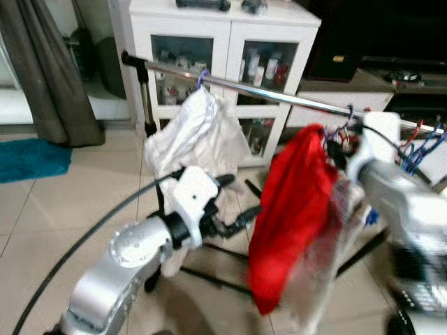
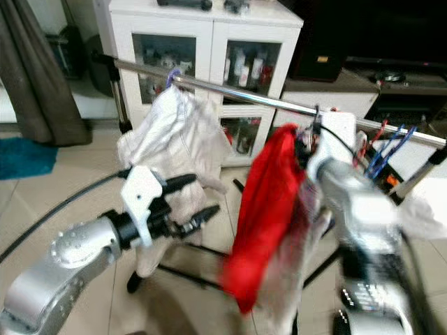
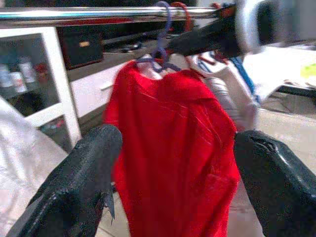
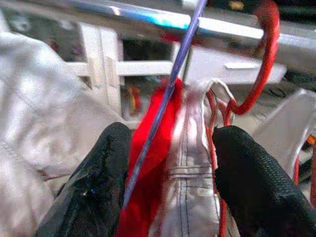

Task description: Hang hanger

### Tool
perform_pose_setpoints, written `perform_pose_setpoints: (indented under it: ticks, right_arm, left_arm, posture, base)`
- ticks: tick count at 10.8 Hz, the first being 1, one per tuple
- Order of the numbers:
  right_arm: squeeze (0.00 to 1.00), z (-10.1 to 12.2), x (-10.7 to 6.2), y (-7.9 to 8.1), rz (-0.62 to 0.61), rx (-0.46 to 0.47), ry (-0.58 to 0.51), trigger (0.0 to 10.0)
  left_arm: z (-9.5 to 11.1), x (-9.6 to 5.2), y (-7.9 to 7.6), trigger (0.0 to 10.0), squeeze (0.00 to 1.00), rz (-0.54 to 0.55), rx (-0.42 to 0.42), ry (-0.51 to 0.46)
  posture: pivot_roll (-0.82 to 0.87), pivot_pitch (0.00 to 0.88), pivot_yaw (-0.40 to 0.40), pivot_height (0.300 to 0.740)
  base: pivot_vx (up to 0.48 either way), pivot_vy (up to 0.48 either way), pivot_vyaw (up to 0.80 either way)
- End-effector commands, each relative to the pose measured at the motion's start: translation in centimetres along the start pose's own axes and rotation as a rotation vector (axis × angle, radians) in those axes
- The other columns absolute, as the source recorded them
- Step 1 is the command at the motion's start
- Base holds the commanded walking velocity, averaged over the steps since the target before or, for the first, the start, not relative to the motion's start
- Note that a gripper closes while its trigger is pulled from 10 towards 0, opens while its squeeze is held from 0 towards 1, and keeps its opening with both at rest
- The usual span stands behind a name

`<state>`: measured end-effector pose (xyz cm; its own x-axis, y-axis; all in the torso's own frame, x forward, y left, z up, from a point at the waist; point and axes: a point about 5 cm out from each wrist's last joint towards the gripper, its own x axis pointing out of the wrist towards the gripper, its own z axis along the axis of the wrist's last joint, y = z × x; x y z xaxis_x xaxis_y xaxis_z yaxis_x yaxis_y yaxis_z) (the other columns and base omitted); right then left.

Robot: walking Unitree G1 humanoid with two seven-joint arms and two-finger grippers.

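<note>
red garment [image 1: 293, 209] showing plain bright red at centre frame | white garment [image 1: 192, 136] showing pale off-white left of it | purple hanger hook [image 4: 170, 89] | red hanger hook [image 4: 261, 59] | rail [image 1: 279, 94] gleaming silver | cabinet [image 1: 216, 42] showing white at top | rug [image 1: 31, 159] showing teal at left edge | curtain [image 1: 49, 77] showing grey-brown at upper left

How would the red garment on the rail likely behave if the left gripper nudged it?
The red garment drapes in soft folds, so probably floppy and light. It hangs from a hook over the rail, so it would likely swing or slide rather than resist.
</note>
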<state>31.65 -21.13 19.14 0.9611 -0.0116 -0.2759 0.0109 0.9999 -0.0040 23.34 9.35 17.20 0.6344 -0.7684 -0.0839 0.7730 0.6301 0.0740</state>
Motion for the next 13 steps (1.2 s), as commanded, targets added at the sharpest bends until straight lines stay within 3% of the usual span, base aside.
perform_pose_setpoints:
  ticks: [1,2,3,4,5,8,10,11,12,13]
  right_arm:
    - [1.0,1.3,-1.3,-0.5,0.017,-0.006,-0.041,10.0]
    - [1.0,1.7,-2.2,-0.8,0.012,-0.035,-0.055,10.0]
    - [1.0,2.3,-4.3,-0.7,0.037,-0.063,-0.107,10.0]
    - [0.0,2.0,-5.5,0.1,0.1,-0.019,-0.171,10.0]
    - [0.0,0.8,-7.1,1.6,0.183,0.079,-0.234,10.0]
    - [0.0,-1.3,-8.3,4.0,0.245,0.141,-0.309,10.0]
    - [0.0,-1.2,-8.3,4.6,0.251,0.116,-0.325,10.0]
    - [0.0,-1.4,-8.1,5.7,0.319,0.159,-0.314,10.0]
    - [0.0,-2.1,-7.7,6.0,0.311,0.131,-0.285,10.0]
    - [0.0,-3.4,-6.8,5.6,0.216,0.103,-0.223,10.0]
  left_arm:
    - [0.1,0.0,0.2,10.0,0.0,0.02,-0.002,-0.004]
    - [0.2,0.0,0.4,10.0,0.0,0.035,0.018,-0.004]
    - [0.2,-0.1,1.2,10.0,0.0,0.13,0.069,-0.011]
    - [0.1,-0.4,2.2,10.0,0.0,0.24,0.052,-0.014]
    - [-0.2,-0.9,3.0,10.0,0.0,0.331,0.054,-0.022]
    - [-0.5,-1.2,3.2,10.0,0.0,0.365,0.042,-0.026]
    - [-0.6,-1.1,3.5,10.0,0.0,0.384,0.05,-0.028]
    - [-0.7,-1.0,3.7,10.0,0.0,0.42,0.05,-0.023]
    - [-0.8,-1.0,3.8,10.0,0.0,0.431,0.051,-0.02]
    - [-0.9,-1.1,4.0,10.0,0.0,0.448,0.055,-0.014]
  posture:
    - [0.05,0.0,-0.079,0.74]
    - [0.05,0.0,-0.075,0.74]
    - [0.04,0.0,-0.07,0.74]
    - [0.03,0.0,-0.071,0.74]
    - [0.02,0.0,-0.069,0.74]
    - [0.02,0.0,-0.045,0.74]
    - [0.02,0.0,-0.046,0.74]
    - [0.02,0.0,-0.049,0.74]
    - [0.03,0.0,-0.053,0.74]
    - [0.03,0.0,-0.053,0.74]
  base:
    - [0.0,0.0,0.0]
    - [0.0,0.0,0.0]
    - [0.0,0.0,0.0]
    - [0.0,0.0,0.0]
    - [0.0,0.0,0.0]
    - [0.0,0.12,0.0]
    - [0.0,0.366,0.0]
    - [0.0,0.371,0.0]
    - [0.0,0.382,0.0]
    - [0.0,0.379,0.0]
